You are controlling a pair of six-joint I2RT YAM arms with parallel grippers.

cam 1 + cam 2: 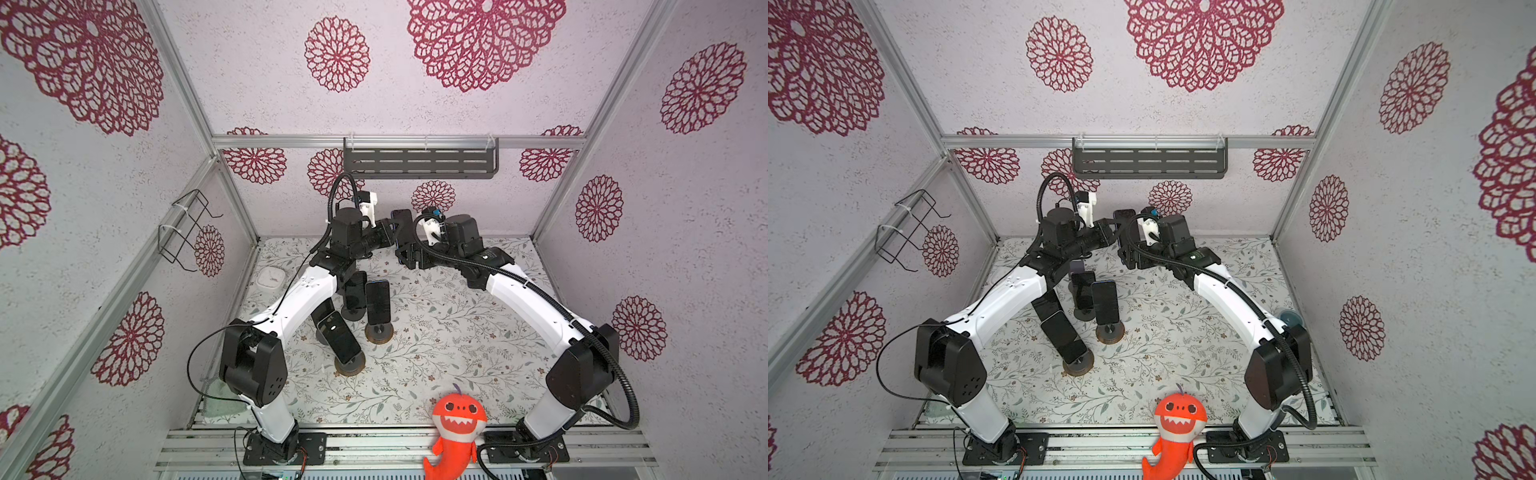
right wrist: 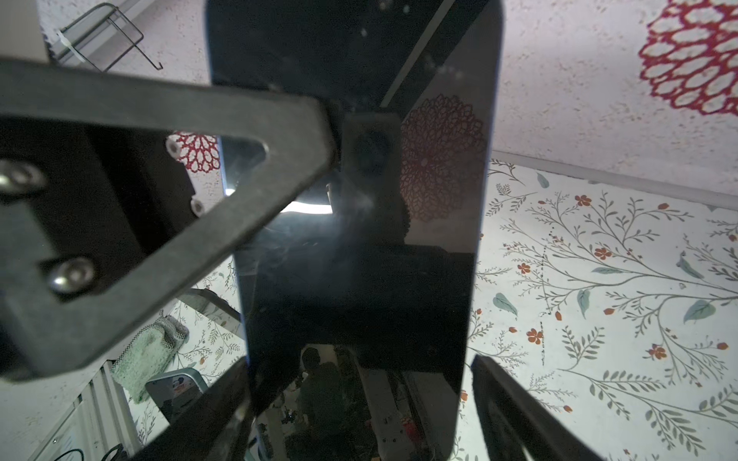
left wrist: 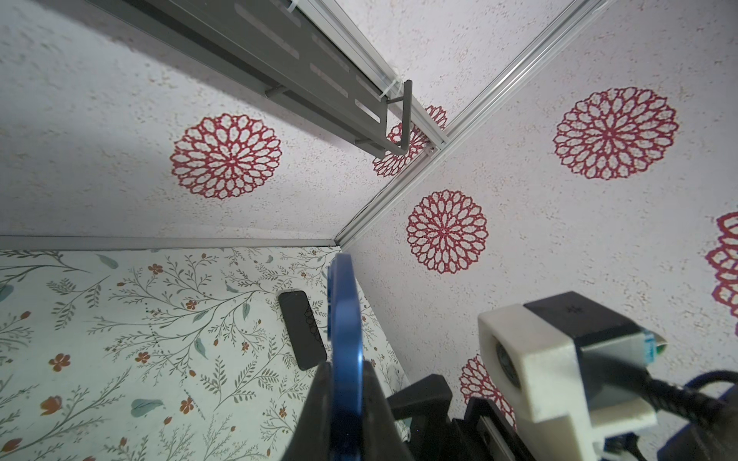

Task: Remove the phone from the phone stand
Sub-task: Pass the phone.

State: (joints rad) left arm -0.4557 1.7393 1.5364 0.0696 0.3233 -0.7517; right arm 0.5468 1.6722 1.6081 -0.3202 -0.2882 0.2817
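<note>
Grasped by the left tool (image 3: pixel 345 373), the blue-edged black glass phone (image 3: pixel 344 303) may be dropped if freed before the spread right tool (image 2: pixel 359 371) is clamped.

In both top views the blue-edged dark phone (image 1: pixel 402 220) (image 1: pixel 1123 218) stands half hidden between the white-and-black left arm (image 1: pixel 299 299) and right arm (image 1: pixel 528 307); in the right wrist view its glass face (image 2: pixel 359 259) is cut off by the picture's edges at both ends; the left arm covers part of a black phone on a round stand (image 1: pixel 356 291); a teal thing (image 1: pixel 1288 318) behind the right arm cannot be told.
</note>
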